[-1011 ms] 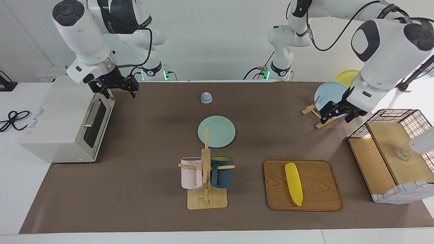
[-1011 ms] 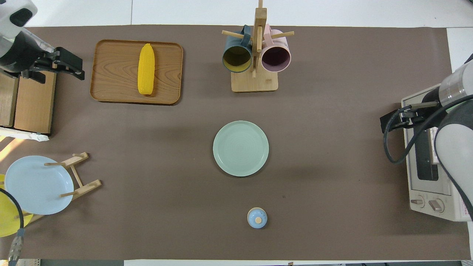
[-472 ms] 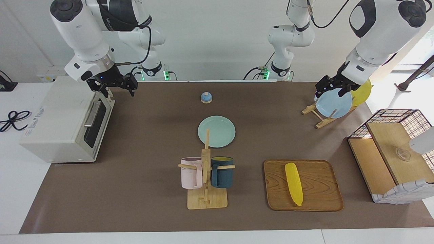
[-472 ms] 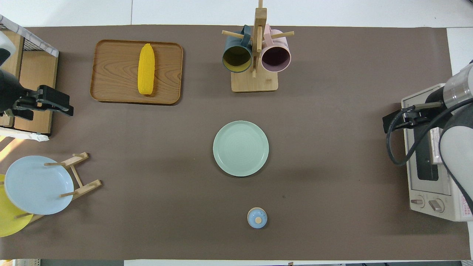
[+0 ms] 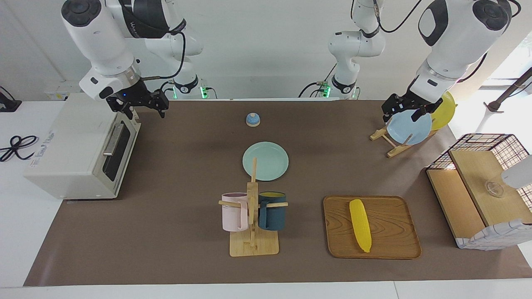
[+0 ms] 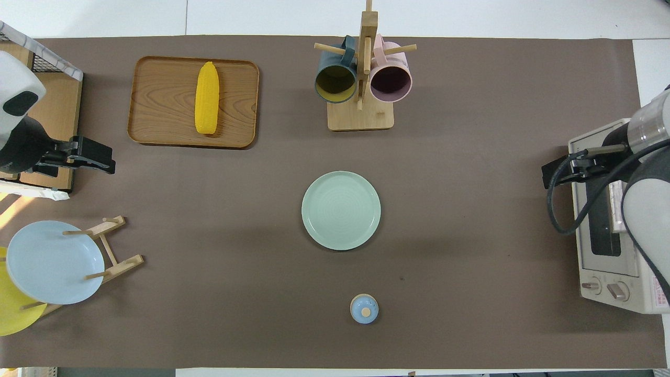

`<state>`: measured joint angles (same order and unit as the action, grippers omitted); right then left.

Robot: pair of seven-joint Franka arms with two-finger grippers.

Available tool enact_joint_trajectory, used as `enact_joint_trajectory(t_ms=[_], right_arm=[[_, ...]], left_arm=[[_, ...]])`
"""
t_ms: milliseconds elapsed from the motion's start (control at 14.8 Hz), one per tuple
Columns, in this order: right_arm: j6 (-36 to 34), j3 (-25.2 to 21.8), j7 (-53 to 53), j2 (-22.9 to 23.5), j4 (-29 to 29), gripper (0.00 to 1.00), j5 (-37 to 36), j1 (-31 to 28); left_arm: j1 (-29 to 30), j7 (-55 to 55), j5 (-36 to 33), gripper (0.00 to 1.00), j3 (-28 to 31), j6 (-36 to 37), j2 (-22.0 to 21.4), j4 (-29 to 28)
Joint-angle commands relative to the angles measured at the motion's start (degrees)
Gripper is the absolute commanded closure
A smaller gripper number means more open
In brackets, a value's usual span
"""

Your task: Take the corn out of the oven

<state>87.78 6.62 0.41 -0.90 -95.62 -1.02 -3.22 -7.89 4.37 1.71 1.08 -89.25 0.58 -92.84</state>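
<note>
- The facing view looks down from high across the brown-covered table toward the two white arms' bases at its top edge.
- The overhead view looks steeply down from above the robots' end, half a turn round.
- Both stand well back, taking in the whole mat.
- Both share the round pale green plate at mid-table.

Little can be read. A line of pale lettering runs along the dark band of the right arm in the facing view, too small to make out. On top of the oven lies a strip of print, also illegible, and a red and white label at its corner in the overhead view cannot be read.
</note>
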Motion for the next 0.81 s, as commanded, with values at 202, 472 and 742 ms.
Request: enact_joint_trajectory(t_ms=[202,472,742], right_arm=[[0.02,-0.12,0.74,-0.68,-0.44,0.00,1.28,-0.21],[0.02,-0.12,0.65,-0.68,-0.44,0.00,1.28,-0.21],[0.02,-0.12,0.65,-0.68,-0.44,0.00,1.28,-0.21]], left_arm=[[1.12,-0.68,-1.01,0.00,-1.00,-1.45,-0.67,-0.85],[0.77,-0.76,-1.09,0.00,-0.91,-1.28,-0.76,-0.94],[0.60,-0.68,-1.09,0.00,-0.91,-1.37,-0.67,-1.03]])
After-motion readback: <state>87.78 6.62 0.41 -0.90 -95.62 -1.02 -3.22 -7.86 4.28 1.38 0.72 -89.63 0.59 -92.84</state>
